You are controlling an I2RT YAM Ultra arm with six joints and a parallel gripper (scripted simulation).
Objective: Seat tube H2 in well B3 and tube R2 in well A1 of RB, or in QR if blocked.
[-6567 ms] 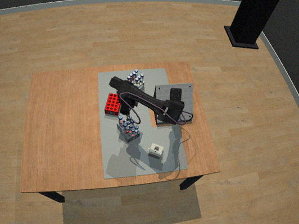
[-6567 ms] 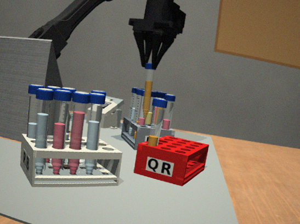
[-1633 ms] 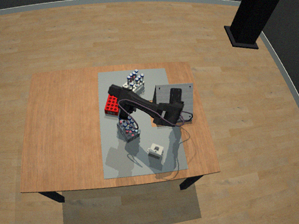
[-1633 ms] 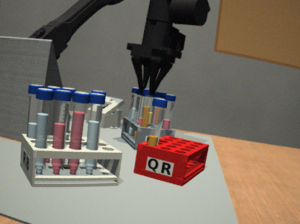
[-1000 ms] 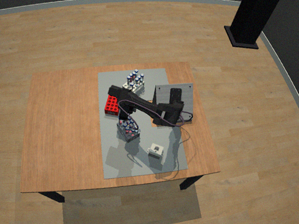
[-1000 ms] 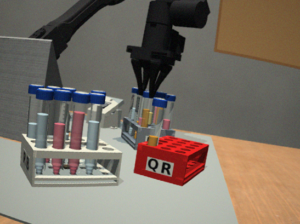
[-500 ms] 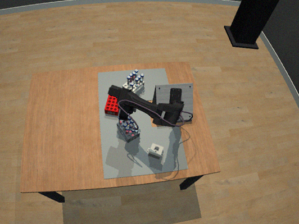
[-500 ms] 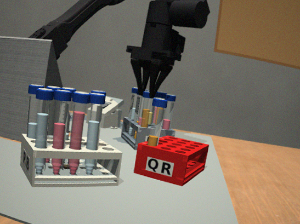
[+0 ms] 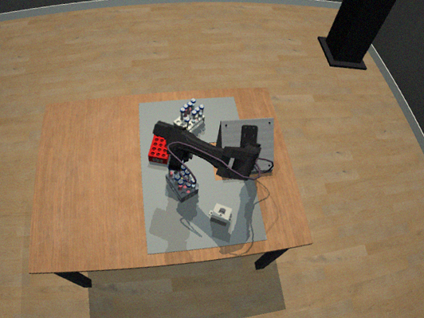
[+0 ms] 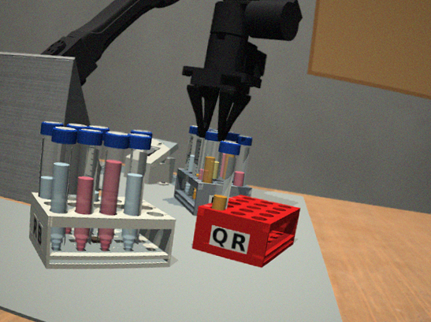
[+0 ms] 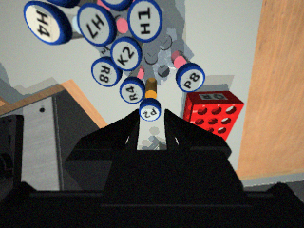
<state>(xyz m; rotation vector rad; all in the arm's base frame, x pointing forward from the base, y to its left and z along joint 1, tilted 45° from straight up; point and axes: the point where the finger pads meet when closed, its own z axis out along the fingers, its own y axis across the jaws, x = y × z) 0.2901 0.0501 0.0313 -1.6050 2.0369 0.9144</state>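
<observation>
My gripper [image 11: 152,113] [image 10: 211,137] is partly open around the cap of amber tube P2 [image 11: 150,110], with a narrow gap beside it. P2 stands in grey rack RA [image 10: 199,198] [image 9: 175,192]. Caps H4 [image 11: 47,23], H7 [image 11: 96,25], H1 [image 11: 145,20], K2 [image 11: 126,54], R8 [image 11: 106,71], R4 [image 11: 132,90] and P8 [image 11: 190,77] show around it. I cannot read H2 or R2. White rack RB [image 10: 96,223] [image 9: 177,121] holds several tubes. An amber tube [image 10: 225,177] appears to stand in a corner well of red rack QR [image 10: 202,231] [image 9: 158,160]; its label is unreadable.
A white box [image 9: 221,212] [image 10: 149,166] stands on the mat beyond RA, its lamp not clear. A grey panel [image 9: 230,134] [image 10: 16,120] stands near the arm's base. The forearm passes over the mat between RB and RA and hides part of QR in the top view.
</observation>
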